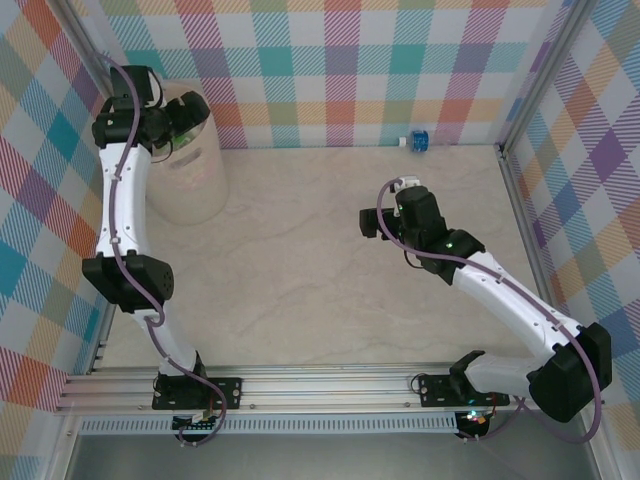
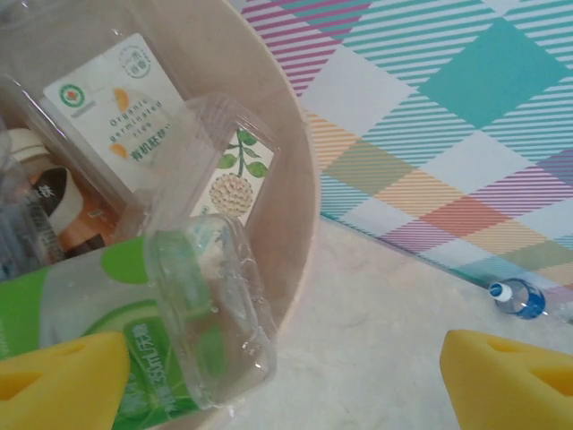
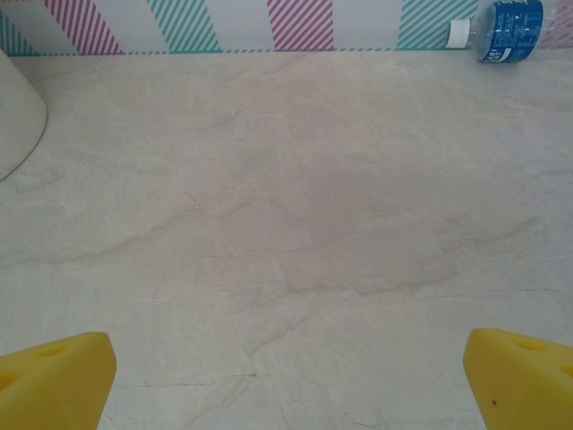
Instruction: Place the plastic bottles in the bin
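The beige bin stands at the back left. My left gripper hangs over its rim, open. In the left wrist view the bin's wall curves around several clear plastic bottles. A green-labelled bottle lies just by my left finger, touching no other finger. My left gripper has nothing between its tips. A blue-labelled bottle lies against the back wall. My right gripper hovers open over bare table.
Checked walls close the table at the back and both sides. Inside the bin lie a white-labelled bottle and one with a flower label. The bin's side edges into the right wrist view.
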`<state>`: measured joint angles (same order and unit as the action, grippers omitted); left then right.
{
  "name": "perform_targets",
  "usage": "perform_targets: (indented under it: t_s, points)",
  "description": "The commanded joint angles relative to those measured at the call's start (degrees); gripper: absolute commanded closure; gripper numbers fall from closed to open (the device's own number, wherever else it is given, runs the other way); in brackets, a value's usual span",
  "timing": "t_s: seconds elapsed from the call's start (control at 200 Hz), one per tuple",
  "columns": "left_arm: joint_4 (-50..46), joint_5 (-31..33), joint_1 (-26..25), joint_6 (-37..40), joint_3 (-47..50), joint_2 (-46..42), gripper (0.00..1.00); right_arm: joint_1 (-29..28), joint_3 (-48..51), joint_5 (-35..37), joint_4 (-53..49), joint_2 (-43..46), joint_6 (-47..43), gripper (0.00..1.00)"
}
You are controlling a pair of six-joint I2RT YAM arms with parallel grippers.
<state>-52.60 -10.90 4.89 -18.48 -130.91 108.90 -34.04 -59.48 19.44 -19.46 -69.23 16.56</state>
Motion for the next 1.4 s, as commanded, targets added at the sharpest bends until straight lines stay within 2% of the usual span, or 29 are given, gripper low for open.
perform_targets:
  t_s: [0.0,0.18,0.355,0.465,0.615,0.815,1.0,1.15,1.285,1.395]
  points:
    - [-1.84,-1.42,0.12,-0.92,1.82,-0.02,0.1,0.37,-2.13,-0.63,-0.84,-0.04,0.7,0.0]
    - [-1.43,5.53,0.37,-0.17,8.94,1.05,0.1,0.37,-1.95,-0.72,-1.12,-0.03,0.79,0.0]
    - [0.02,5.12,0.56,-0.61,13.43,-0.8,0.11,0.38,-2.04,-0.46,-1.35,-0.12,0.58,0.0]
    - [-0.75,4.28,0.56,-0.43,10.93,-2.17,0.1,0.38,-2.09,-0.78,-1.11,-0.45,0.77,0.0]
    - [-1.15,-0.19,0.52,-0.59,5.62,-5.07,0.08,1.26,-2.52,-2.08,-0.51,-1.12,1.42,0.0]
    - [5.2,-12.31,0.48,-3.07,9.25,-11.56,0.01,8.77,-3.83,-9.02,1.74,-3.56,3.39,0.0]
    - [10.4,-17.59,0.25,-4.64,15.49,-17.28,0.0,15.85,-8.73,-12.58,2.37,-11.48,0.99,0.0]
    - [20.49,-22.88,-1.28,-8.56,26.41,-23.51,0.0,21.45,-16.1,-15.16,1.67,-20.9,0.18,0.0]
    - [24.29,-22.37,-5.57,-9.25,34.32,-27.13,0.0,26.5,-25.51,-20.82,-0.53,-30.87,1.81,0.0]
    - [27.95,-20.54,-10.96,-10.0,40.25,-29.22,0.0,30.38,-34.63,-24.69,-3.1,-39.33,5.12,0.0]
